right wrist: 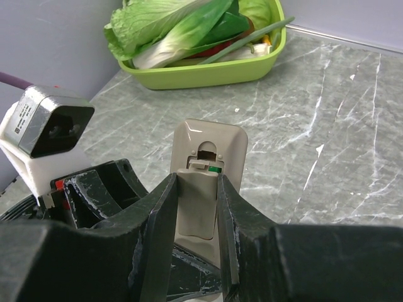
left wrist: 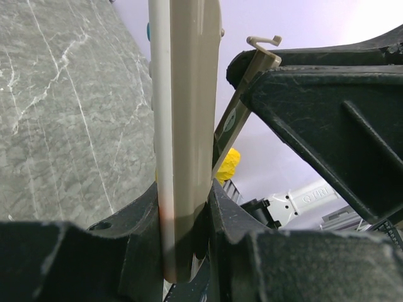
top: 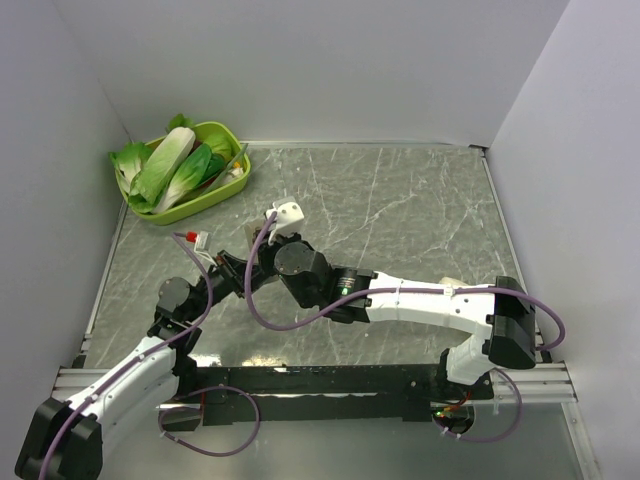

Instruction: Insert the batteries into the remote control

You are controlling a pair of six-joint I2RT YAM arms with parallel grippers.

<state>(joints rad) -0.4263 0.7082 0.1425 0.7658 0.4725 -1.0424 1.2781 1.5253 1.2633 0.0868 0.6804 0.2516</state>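
The remote control (left wrist: 186,126) stands on end, edge-on, with my left gripper (left wrist: 182,211) shut on its lower part. From the right wrist I see its grey-brown reverse side (right wrist: 211,135) with the battery bay at the top. A sliver of a green battery (right wrist: 215,168) shows inside the bay. My right gripper (right wrist: 196,189) is shut on the beige battery cover (right wrist: 198,201), held at a slant, its upper end off the remote's back just below the bay's top edge. In the left wrist view the cover (left wrist: 242,107) leans towards the remote. From above, both grippers meet at mid-table (top: 250,258).
A lime-green tray (top: 235,178) of leafy vegetables sits at the far left corner; its rim (right wrist: 208,74) lies beyond the remote. The left wrist camera block (right wrist: 50,126) is close on the left. Walls enclose the marble tabletop (top: 420,210).
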